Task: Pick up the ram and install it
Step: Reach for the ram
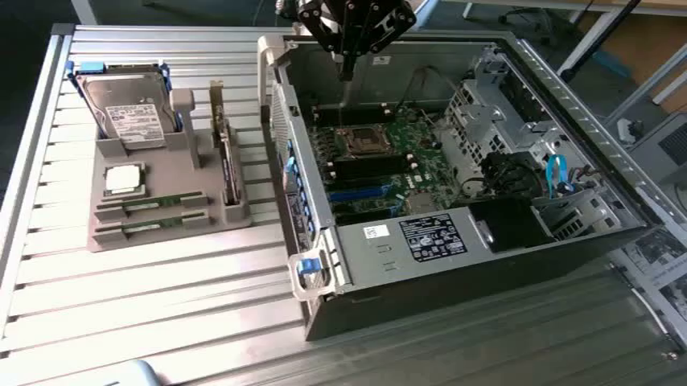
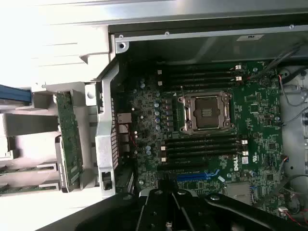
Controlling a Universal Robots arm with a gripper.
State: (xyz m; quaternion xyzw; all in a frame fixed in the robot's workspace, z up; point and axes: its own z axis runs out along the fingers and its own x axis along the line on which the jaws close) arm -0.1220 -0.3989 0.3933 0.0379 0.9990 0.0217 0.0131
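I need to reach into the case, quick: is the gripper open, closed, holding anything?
Gripper: closed, nothing seen in it; it hangs over the open computer case.

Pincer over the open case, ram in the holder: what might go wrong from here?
The pincer is shut above the computer case, away from the ram sticks in the grey holder; descending shut could knock one rather than grip it.
The processor chip lies right beside them, so a wrong pick is possible.
The open CPU socket sits between the memory slots; a misaligned stick might hit it.
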